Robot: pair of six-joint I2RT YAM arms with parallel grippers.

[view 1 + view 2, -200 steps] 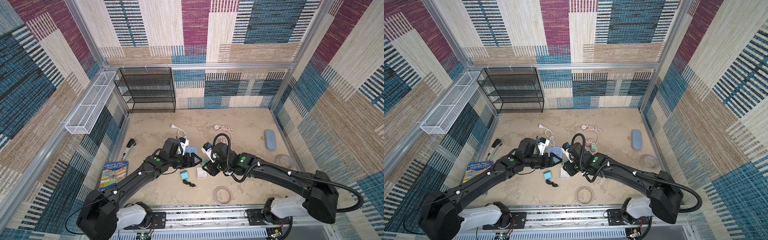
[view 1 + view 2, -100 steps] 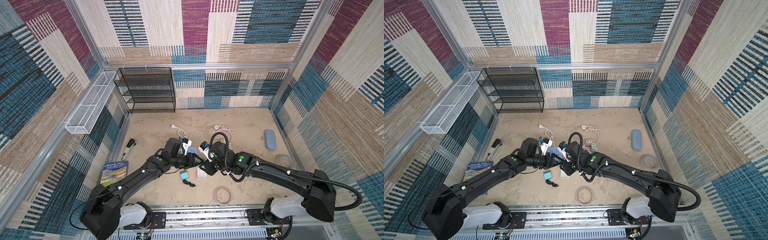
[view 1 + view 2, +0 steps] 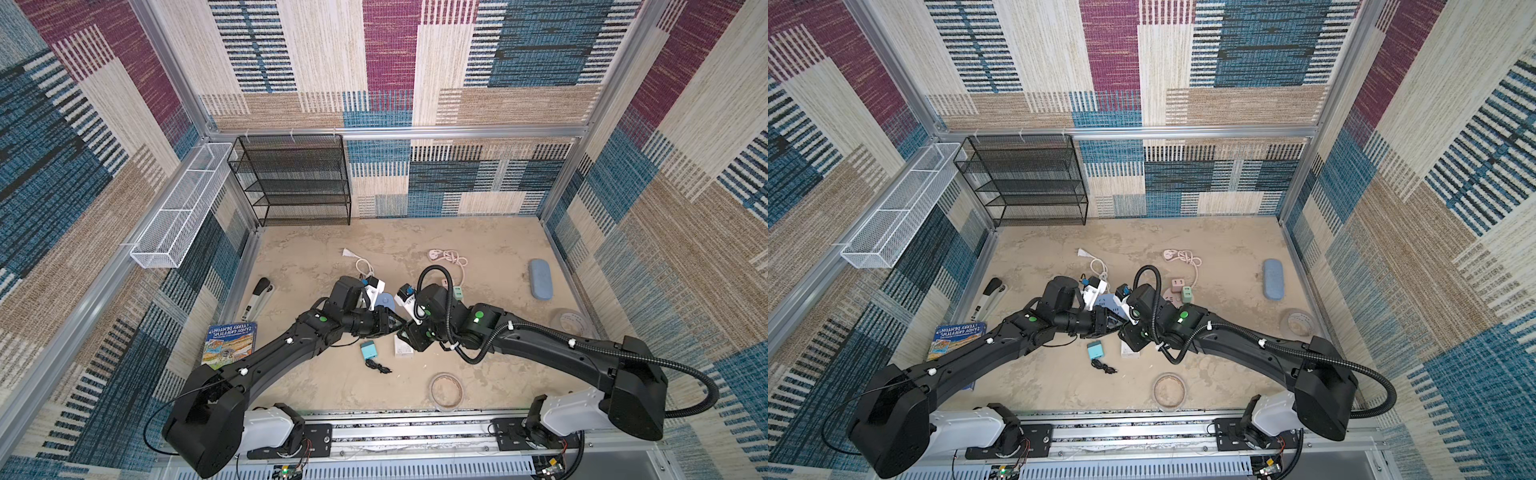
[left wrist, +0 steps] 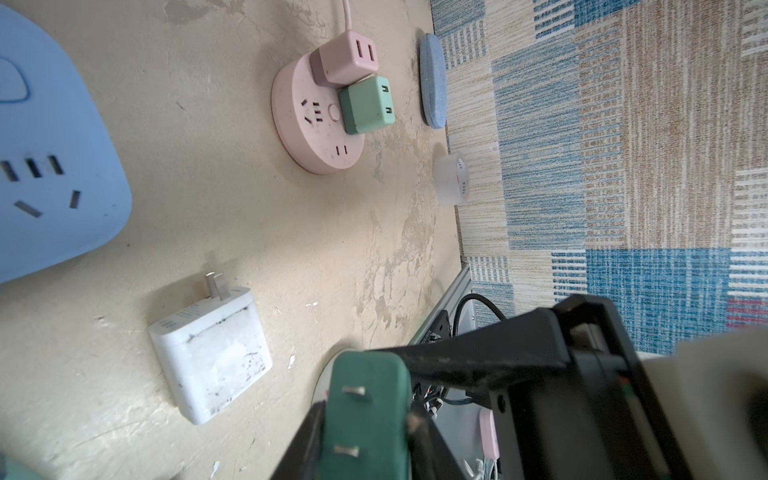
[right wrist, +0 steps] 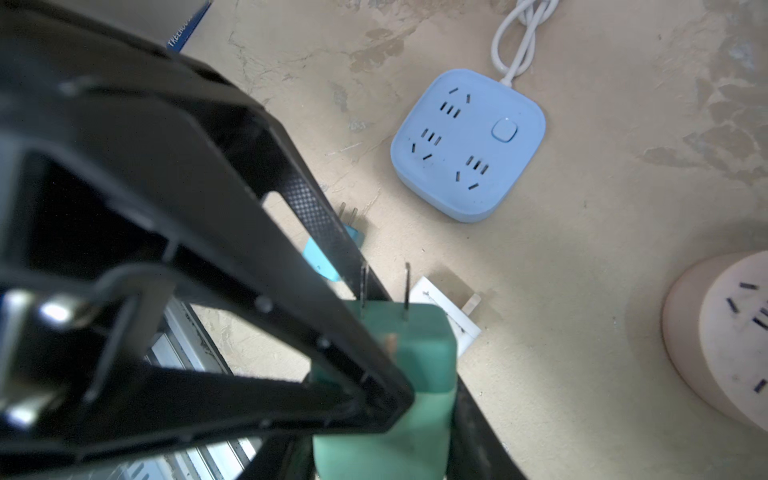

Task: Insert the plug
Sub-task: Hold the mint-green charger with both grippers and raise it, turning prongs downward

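Green plastic fills the lower part of both wrist views: the green plug, with its two metal prongs bare. In both top views I cannot pick it out at all. There the left arm and the right arm meet tip to tip over the middle of the surface, and their black ends cover whatever sits between them.

From the right wrist view, the right jaws are closed narrow on the plug and hold it clear of the surface. One of the left jaws lies across the plug's side just below the prongs. From the left wrist view, the left jaws are still closing on the plug from both sides, so only the right pair has hold of it so far.

The right wrist view gives me the whole blue socket block, flat on the surface with its white cord, near the prongs but apart from them. The left wrist view catches only part of that block. Only the left wrist view shows the pink round socket hub in full, with a pink cube and a pale green cube plugged in side by side. A white charger lies on its side on the surface near the held plug.
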